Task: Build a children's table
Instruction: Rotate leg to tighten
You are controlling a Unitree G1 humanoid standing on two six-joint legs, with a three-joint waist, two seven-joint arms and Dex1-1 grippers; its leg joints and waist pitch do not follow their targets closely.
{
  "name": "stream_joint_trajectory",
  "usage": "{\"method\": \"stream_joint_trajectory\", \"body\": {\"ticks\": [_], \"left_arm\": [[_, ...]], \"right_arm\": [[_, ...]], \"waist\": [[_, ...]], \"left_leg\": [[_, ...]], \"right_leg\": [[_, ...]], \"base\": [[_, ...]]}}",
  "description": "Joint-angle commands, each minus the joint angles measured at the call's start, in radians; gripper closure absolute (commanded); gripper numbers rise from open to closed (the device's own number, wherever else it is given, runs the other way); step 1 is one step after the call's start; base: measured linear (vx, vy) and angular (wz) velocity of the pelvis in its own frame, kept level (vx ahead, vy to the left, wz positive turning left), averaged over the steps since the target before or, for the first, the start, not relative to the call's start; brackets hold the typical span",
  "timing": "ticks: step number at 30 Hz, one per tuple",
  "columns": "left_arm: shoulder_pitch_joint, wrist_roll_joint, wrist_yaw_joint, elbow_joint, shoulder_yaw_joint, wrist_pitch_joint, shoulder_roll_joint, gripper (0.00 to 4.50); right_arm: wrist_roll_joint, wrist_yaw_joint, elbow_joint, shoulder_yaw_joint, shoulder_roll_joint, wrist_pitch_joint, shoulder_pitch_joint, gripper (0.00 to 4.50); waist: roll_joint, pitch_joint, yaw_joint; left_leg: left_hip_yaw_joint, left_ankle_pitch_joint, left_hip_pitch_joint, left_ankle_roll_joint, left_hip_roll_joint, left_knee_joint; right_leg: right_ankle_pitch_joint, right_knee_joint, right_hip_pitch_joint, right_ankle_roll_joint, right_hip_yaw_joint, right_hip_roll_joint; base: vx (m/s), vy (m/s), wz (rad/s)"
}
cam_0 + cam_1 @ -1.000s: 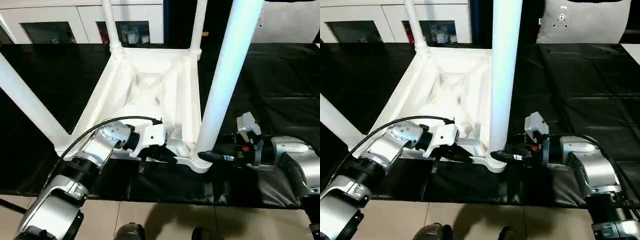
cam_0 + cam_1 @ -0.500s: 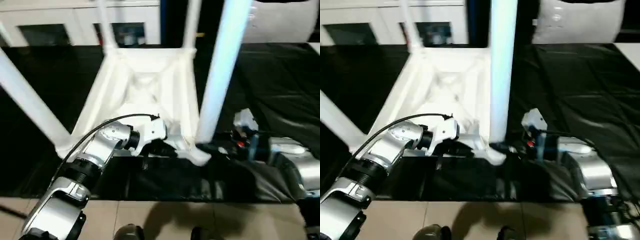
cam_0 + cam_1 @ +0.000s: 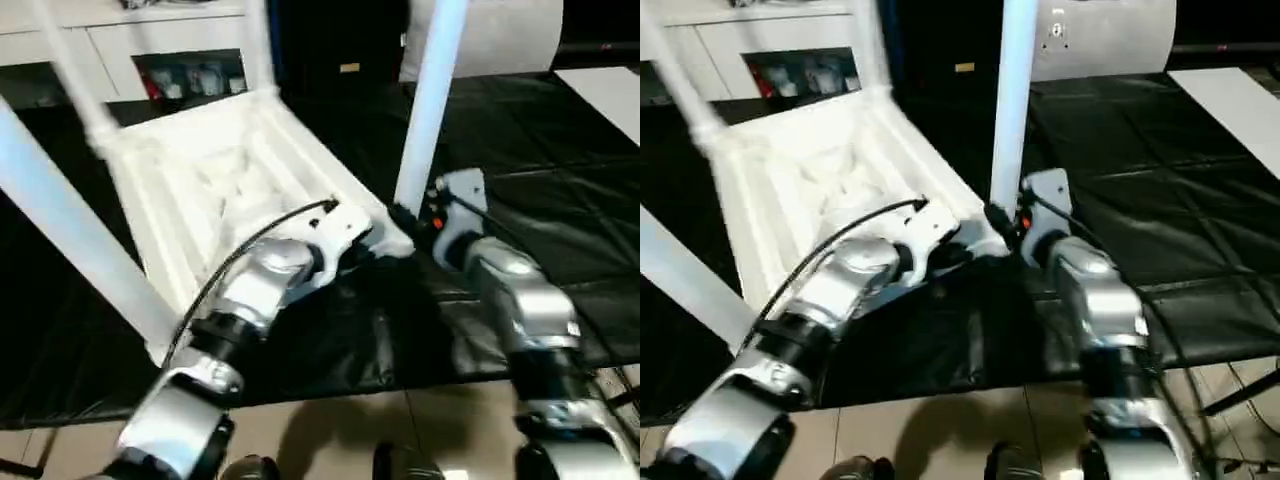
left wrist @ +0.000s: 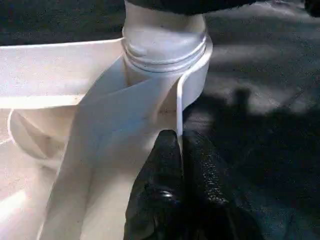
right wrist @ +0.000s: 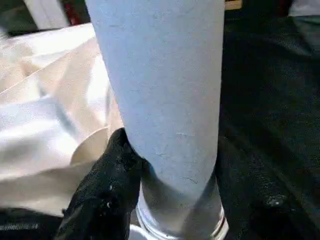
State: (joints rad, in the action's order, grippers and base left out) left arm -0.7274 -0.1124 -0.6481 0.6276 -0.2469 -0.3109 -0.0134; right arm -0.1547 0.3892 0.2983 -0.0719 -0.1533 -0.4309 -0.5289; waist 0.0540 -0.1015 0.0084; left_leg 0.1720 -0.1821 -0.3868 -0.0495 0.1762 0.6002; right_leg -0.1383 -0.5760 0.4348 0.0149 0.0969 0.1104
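White children's table (image 3: 200, 190) lies upside down on your counter (image 3: 560, 150); left tool (image 4: 181, 165) pinches its rim, right tool (image 5: 165, 200) clamps its leg (image 5: 160, 90).

Black-covered worktable (image 3: 560, 150), white cabinets (image 3: 150, 60) behind, tiled floor (image 3: 330, 430) below.

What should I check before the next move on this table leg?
1. Left gripper pinching the thin rim of the table top: ok.
2. Right gripper around the near leg, just above its base: ok.
3. Leg base seated in its corner socket: ok, though how tight, cannot tell.
4. Table top lying underside up on the black worktable: ok.
5. All four legs fitted: ok.
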Motion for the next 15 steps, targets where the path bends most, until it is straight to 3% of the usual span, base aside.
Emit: {"method": "stream_joint_trajectory", "body": {"ticks": [1, 3, 8, 10, 15], "left_arm": [[-0.054, 0.04, -0.009, -0.066, -0.009, 0.015, 0.049, 4.5], [-0.049, 0.033, -0.03, -0.075, -0.013, 0.022, 0.015, 4.5], [-0.029, 0.033, -0.067, -0.087, -0.01, 0.034, -0.034, 4.5], [-0.021, 0.034, -0.088, -0.086, -0.005, 0.048, -0.052, 4.5], [-0.013, 0.044, -0.159, -0.046, -0.007, 0.106, -0.098, 4.5]], "right_arm": [[-0.035, 0.039, 0.038, 0.05, 0.051, -0.023, 0.008, 1.87], [-0.048, 0.051, 0.018, 0.029, 0.04, -0.007, 0.019, 1.58], [-0.05, 0.127, -0.017, 0.034, -0.019, 0.029, 0.061, 1.14], [-0.065, 0.19, -0.042, 0.037, -0.053, 0.03, 0.087, 1.07], [-0.115, 0.331, -0.094, 0.014, -0.156, 0.045, 0.133, 0.51]], "waist": [[-0.026, 0.086, 0.016], [-0.026, 0.089, 0.018], [-0.022, 0.091, 0.028], [-0.023, 0.088, 0.038], [-0.023, 0.082, 0.046]], "left_leg": [[-0.009, -0.164, 0.002, 0.116, 0.027, -0.068], [-0.006, -0.125, 0.001, 0.148, 0.026, -0.064], [-0.006, -0.072, -0.002, 0.183, 0.028, -0.059], [-0.004, -0.087, 0.003, 0.186, 0.029, -0.059], [-0.008, -0.154, 0.004, 0.156, 0.033, -0.067]], "right_leg": [[-0.299, 0.072, -0.073, 0.189, -0.035, 0.037], [-0.226, 0.065, -0.075, 0.22, -0.036, 0.036], [-0.172, 0.055, -0.078, 0.241, -0.035, 0.037], [-0.189, 0.059, -0.077, 0.237, -0.035, 0.035], [-0.283, 0.07, -0.077, 0.208, -0.034, 0.036]], "base": [[0.0, 0.0, 0.0], [0.0, 0.0, 0.0], [0.0, 0.0, 0.0], [0.0, 0.0, 0.0], [0.0, 0.0, 0.0]]}}
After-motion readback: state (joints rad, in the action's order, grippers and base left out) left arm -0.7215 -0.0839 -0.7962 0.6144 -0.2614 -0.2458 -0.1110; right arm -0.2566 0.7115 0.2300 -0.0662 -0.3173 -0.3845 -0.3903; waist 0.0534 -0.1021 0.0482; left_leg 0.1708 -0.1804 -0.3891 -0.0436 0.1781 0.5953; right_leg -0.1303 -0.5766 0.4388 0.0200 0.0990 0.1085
